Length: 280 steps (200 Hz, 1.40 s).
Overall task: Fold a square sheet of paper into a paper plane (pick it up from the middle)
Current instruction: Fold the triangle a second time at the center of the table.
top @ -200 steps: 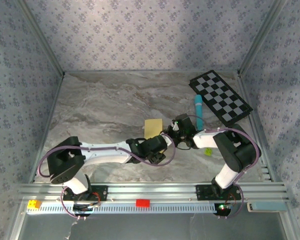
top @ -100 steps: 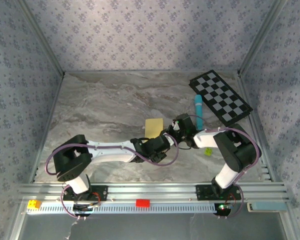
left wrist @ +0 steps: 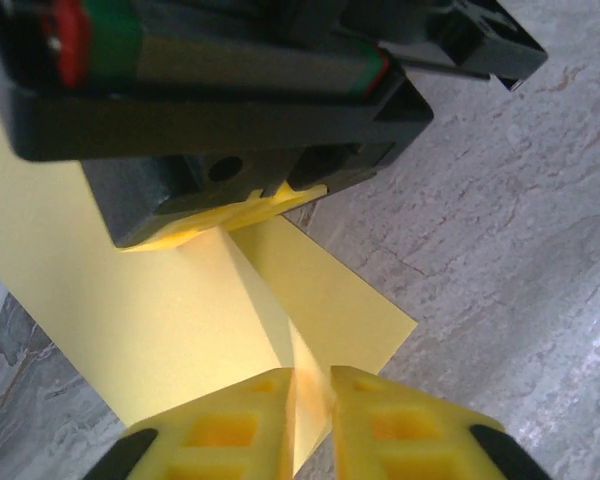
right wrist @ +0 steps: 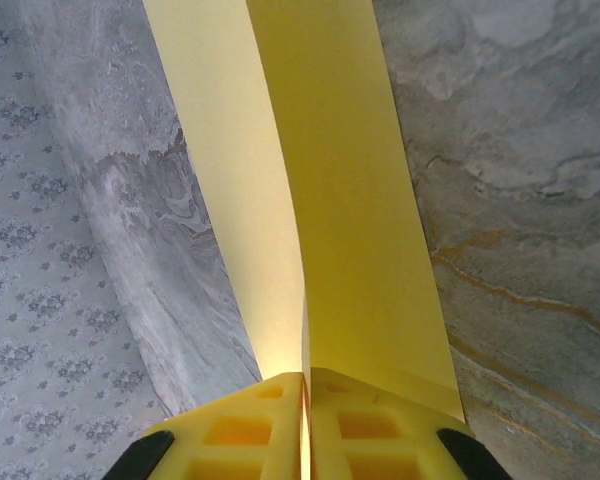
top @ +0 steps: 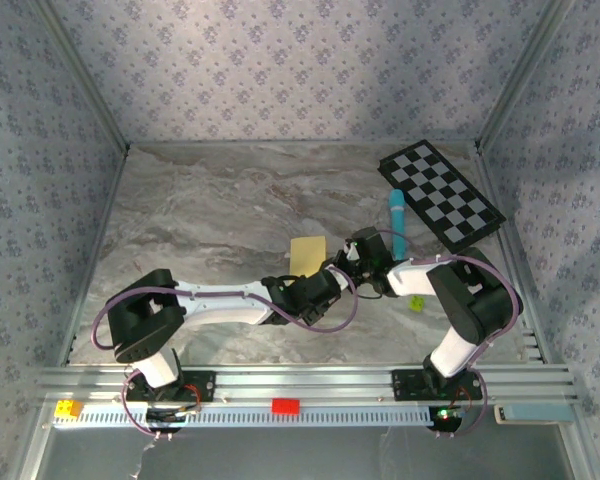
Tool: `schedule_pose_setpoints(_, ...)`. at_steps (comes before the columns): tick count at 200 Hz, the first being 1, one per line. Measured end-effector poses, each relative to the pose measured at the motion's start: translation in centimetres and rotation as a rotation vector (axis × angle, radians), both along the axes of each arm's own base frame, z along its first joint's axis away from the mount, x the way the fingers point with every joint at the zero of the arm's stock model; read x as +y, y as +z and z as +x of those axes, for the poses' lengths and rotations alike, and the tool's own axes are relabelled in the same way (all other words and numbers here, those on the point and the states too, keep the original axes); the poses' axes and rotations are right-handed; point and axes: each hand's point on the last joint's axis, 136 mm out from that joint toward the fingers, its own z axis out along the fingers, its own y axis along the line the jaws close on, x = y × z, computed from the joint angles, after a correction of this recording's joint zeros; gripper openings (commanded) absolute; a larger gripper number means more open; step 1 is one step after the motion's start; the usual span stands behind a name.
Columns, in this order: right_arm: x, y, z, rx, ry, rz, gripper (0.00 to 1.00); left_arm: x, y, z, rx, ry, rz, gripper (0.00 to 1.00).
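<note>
From above, the square sheet of paper lies pale yellow on the marbled table, just beyond the meeting wrists. The left gripper and right gripper crowd its near right corner, though their tips are too small there to read. In the left wrist view, the left arm's yellow ribbed fingers are pinched on a raised ridge of the sheet. The ridge runs straight ahead to the other arm's black body, whose yellow tips appear to nip its far end. In the right wrist view, the right fingers are clamped together on the same crease. Two thin, smooth, matte panels fan away from it, one arching up, the other flat on the stone.
</note>
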Motion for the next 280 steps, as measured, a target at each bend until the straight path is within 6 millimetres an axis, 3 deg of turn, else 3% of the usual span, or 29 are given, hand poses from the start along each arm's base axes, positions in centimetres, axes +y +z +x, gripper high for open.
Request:
schedule_pose_setpoints(34,0.0,0.0,0.0,-0.001,0.000,0.000,0.10,0.0,0.1,0.1,-0.006,0.008,-0.005,0.00)
schedule_pose_setpoints(73,0.0,0.0,0.0,-0.001,0.001,-0.001,0.11,0.0,0.2,0.2,-0.008,0.010,-0.007,0.00)
schedule_pose_setpoints(131,-0.5,0.4,-0.1,-0.017,0.002,-0.024,0.33,-0.2,0.3,-0.1,0.036,0.015,-0.040,0.00)
schedule_pose_setpoints(157,-2.0,1.7,0.0,-0.061,-0.023,-0.078,0.48,-0.2,1.5,0.4,0.125,0.046,-0.138,0.00)
schedule_pose_setpoints(172,-3.2,2.5,0.0,-0.090,-0.048,-0.109,0.52,0.0,2.1,0.8,0.180,0.069,-0.201,0.00)
schedule_pose_setpoints(199,-5.5,3.3,-0.5,-0.122,-0.092,-0.167,0.52,-0.1,2.4,1.2,0.287,0.093,-0.287,0.00)
schedule_pose_setpoints(221,-6.9,3.3,-1.3,-0.130,-0.105,-0.202,0.45,-0.3,2.3,0.7,0.373,0.090,-0.339,0.00)
schedule_pose_setpoints(280,-7.8,2.7,-3.6,-0.134,-0.086,-0.222,0.28,-0.5,2.9,1.2,0.509,0.122,-0.457,0.00)
